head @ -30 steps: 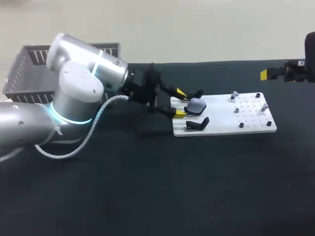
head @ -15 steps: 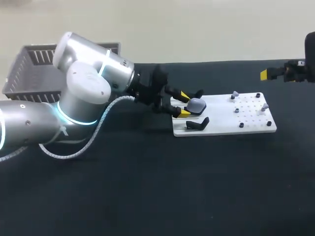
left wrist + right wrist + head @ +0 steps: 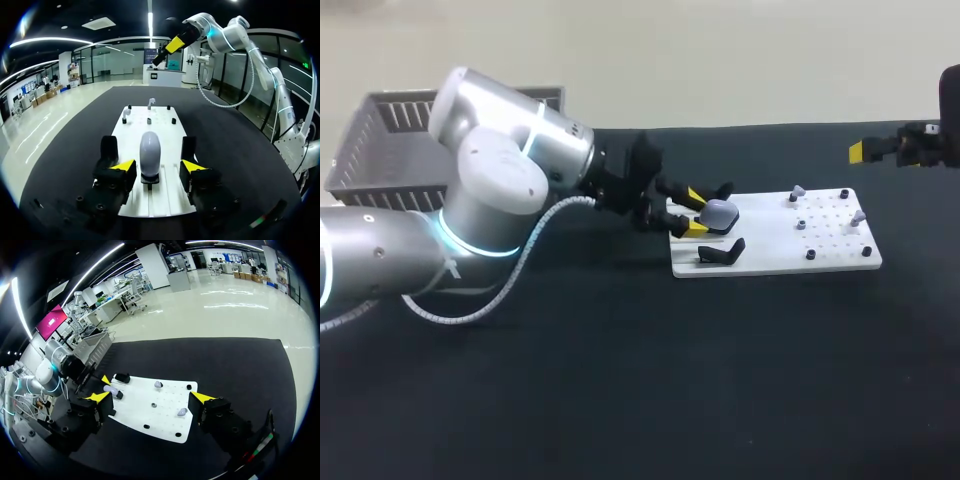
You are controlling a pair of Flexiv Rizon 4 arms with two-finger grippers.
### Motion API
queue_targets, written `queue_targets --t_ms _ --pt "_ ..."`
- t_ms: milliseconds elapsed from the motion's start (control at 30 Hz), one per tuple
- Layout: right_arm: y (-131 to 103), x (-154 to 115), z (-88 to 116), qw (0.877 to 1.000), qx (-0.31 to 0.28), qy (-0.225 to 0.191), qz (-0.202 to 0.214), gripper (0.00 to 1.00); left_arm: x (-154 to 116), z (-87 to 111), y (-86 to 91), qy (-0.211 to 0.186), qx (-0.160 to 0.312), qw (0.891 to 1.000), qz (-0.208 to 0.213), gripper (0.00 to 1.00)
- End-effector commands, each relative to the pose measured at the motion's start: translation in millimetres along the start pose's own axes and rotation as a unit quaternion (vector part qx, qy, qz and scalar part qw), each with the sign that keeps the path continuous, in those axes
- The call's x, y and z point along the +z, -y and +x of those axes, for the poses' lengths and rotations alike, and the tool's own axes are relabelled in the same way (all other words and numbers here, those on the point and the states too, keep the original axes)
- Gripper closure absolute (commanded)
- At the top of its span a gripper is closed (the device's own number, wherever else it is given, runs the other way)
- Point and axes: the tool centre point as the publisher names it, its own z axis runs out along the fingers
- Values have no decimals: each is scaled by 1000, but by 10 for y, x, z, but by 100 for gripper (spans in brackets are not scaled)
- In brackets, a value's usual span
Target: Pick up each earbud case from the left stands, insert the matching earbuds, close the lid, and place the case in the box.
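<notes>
Our left gripper [image 3: 157,165], fingers apart, straddles the case [image 3: 150,151] upright on its stand [image 3: 150,179] at the left end of the board [image 3: 161,125]. We should centre it, clamp evenly, then lift straight.

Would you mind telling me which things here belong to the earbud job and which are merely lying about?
For the job: grey earbud case, earbud, second earbud, white board, basket, left pincer, right pincer.
Just there: empty black stand, black pegs, table.
</notes>
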Motion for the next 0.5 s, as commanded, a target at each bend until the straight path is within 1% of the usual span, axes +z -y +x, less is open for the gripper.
queue_targets --t_ms 33,200,333,500 --pt "-1 -5 1 1000 0 0 0 0 34 13 -3 2 0 1000 -2 45" --pt "-1 -5 1 1000 0 0 0 0 50 19 -13 3 -1 1000 -5 46" --pt "-1 -5 1 1000 0 0 0 0 67 18 -26 0 -1 1000 -5 43" --pt "-1 -5 1 1000 0 0 0 0 100 25 -47 0 -3 1000 -7 43"
